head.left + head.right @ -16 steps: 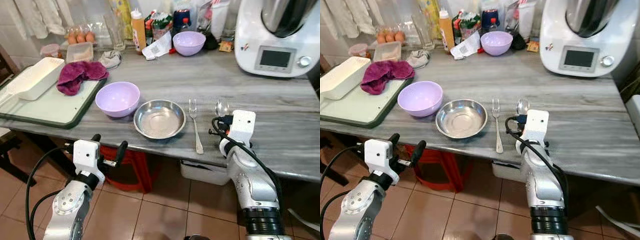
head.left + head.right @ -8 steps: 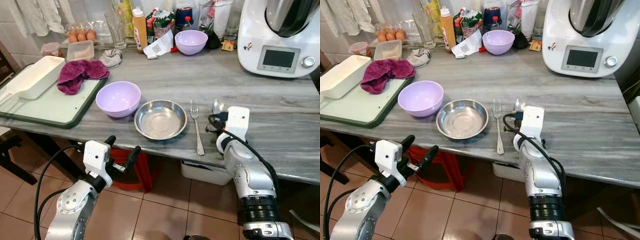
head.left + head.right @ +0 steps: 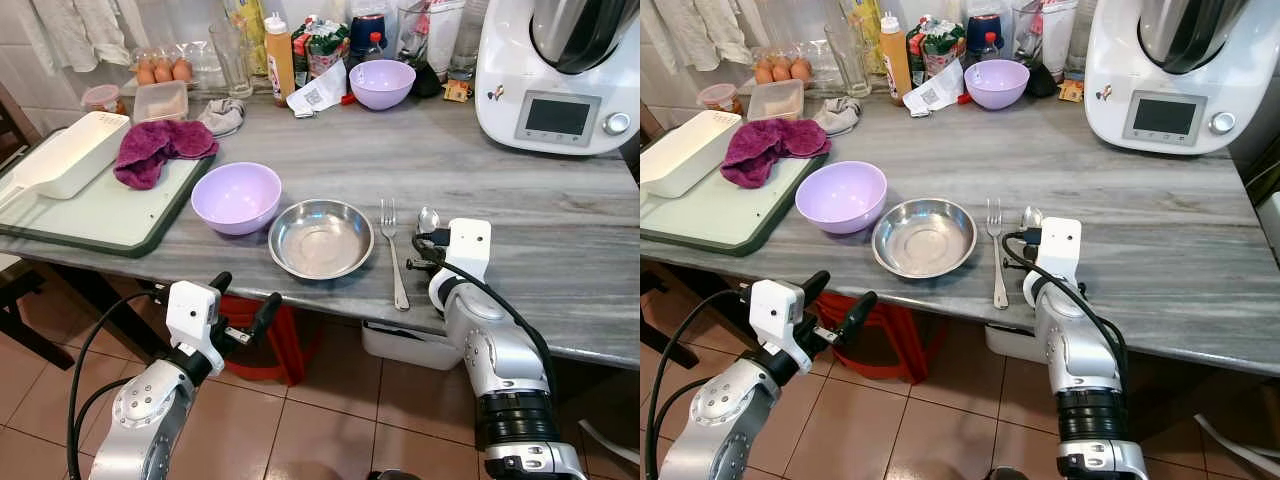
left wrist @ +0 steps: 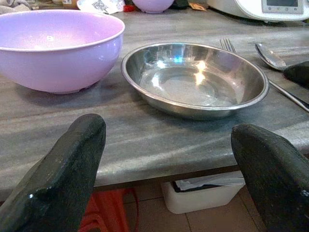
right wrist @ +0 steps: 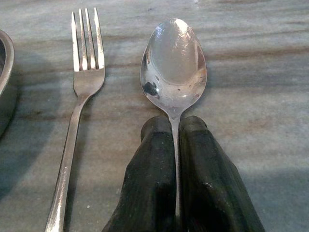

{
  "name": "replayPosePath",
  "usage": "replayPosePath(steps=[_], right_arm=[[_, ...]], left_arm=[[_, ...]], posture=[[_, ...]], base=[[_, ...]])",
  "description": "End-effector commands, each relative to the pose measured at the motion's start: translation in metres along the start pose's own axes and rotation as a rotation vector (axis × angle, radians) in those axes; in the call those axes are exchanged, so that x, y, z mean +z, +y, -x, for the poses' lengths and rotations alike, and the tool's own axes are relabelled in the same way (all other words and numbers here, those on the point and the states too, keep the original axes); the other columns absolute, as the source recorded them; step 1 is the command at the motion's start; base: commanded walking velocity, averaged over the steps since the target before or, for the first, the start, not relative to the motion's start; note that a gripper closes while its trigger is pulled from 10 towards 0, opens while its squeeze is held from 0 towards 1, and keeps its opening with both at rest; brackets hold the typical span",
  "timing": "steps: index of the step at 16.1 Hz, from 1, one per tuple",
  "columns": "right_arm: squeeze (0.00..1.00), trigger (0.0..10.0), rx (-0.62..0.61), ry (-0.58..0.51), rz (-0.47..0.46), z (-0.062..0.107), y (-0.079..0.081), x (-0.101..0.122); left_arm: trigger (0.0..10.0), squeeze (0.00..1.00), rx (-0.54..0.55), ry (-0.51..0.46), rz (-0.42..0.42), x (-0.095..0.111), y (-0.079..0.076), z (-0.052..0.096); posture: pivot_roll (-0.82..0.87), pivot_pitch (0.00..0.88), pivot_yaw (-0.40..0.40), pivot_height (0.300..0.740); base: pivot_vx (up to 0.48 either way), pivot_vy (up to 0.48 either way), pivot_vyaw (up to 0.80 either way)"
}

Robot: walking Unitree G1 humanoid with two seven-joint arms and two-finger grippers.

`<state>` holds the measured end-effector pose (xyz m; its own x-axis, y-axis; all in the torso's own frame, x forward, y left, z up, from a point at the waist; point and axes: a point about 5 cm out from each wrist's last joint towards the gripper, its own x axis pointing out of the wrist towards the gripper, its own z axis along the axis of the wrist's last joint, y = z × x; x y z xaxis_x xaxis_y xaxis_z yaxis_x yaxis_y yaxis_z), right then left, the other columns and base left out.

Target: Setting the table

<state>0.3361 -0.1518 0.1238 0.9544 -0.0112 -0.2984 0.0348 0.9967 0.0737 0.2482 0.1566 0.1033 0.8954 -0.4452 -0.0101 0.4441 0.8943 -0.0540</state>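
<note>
1. Grey marble-patterned countertop (image 3: 560, 250) carries the setting near its front edge: lilac plastic bowl (image 3: 236, 196), round shallow steel dish (image 3: 320, 237) just right of it, then slim steel fork (image 3: 393, 250), then shiny steel spoon (image 5: 174, 63).
2. Right gripper (image 5: 176, 145) has both black fingers pressed together on the spoon's handle; the spoon bowl lies on the counter, parallel to the fork and just beside it, not touching.
3. Left gripper (image 4: 169, 159) hovers above and in front of the counter edge, fingers wide apart, holding nothing, facing the lilac bowl and steel dish.
4. Far back: second lilac bowl (image 3: 381, 84), white kitchen machine with a screen (image 3: 558, 75), bottles and packets.
5. Left side: green tray (image 3: 100, 215) with magenta cloth (image 3: 160, 148) and white oblong container (image 3: 68, 154).
</note>
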Motion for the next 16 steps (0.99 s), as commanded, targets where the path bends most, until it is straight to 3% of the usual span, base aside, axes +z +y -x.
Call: replayPosePath(steps=[1,2,3,16], right_arm=[[0.0,10.0,0.017,0.035,0.007,-0.001,0.004,-0.005],[0.55,10.0,0.022,0.037,0.004,-0.001,0.004,-0.006],[1.0,10.0,0.022,0.037,0.005,-0.002,0.004,-0.006],[1.0,10.0,0.019,-0.039,-0.012,0.001,0.004,0.007]], left_arm=[[10.0,0.0,-0.005,0.004,-0.004,0.0,0.001,0.002],[10.0,0.0,-0.005,0.004,-0.002,0.0,0.001,0.002],[10.0,0.0,-0.006,0.004,-0.001,0.0,0.0,0.001],[10.0,0.0,-0.008,0.003,-0.009,0.002,0.002,0.0]], posture=[[-0.16,0.123,0.057,0.74],[-0.16,0.123,0.057,0.74],[-0.16,0.123,0.057,0.74],[-0.15,0.119,0.066,0.74]], base=[[0.0,0.0,0.0],[0.0,0.0,0.0],[0.0,0.0,0.0],[0.0,0.0,0.0]])
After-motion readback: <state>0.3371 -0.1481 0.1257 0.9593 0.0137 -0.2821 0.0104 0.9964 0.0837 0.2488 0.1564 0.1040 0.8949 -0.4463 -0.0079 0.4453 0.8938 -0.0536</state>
